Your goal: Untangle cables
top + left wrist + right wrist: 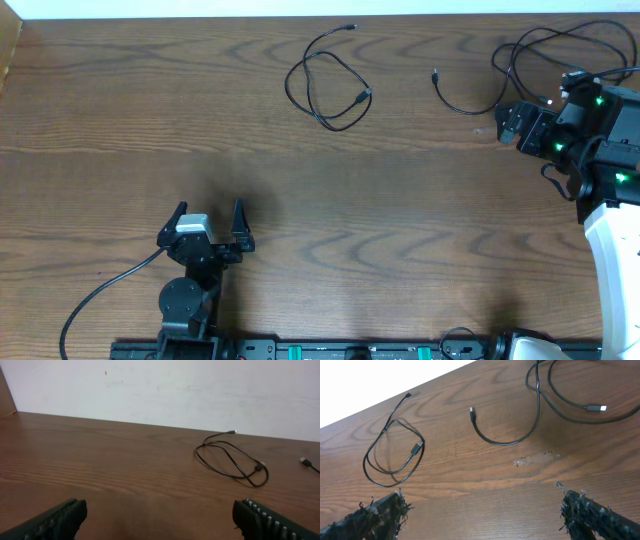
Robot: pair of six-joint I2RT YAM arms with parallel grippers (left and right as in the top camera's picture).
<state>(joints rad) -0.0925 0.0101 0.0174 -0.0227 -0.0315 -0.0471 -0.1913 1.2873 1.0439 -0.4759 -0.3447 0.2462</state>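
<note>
Soft, even indoor light fell across the wooden desk [400, 200], and the cables [289, 86] cast only thin, faint shadows. The overhead view was sharp edge to edge; small green lights [557, 148] glowed on the right arm [610, 110]. In the right wrist view the wall [360, 385] washed out to plain white. The left gripper [159, 517] and right gripper [482, 510] stood dark and slightly soft at the bottom of their own views.
</note>
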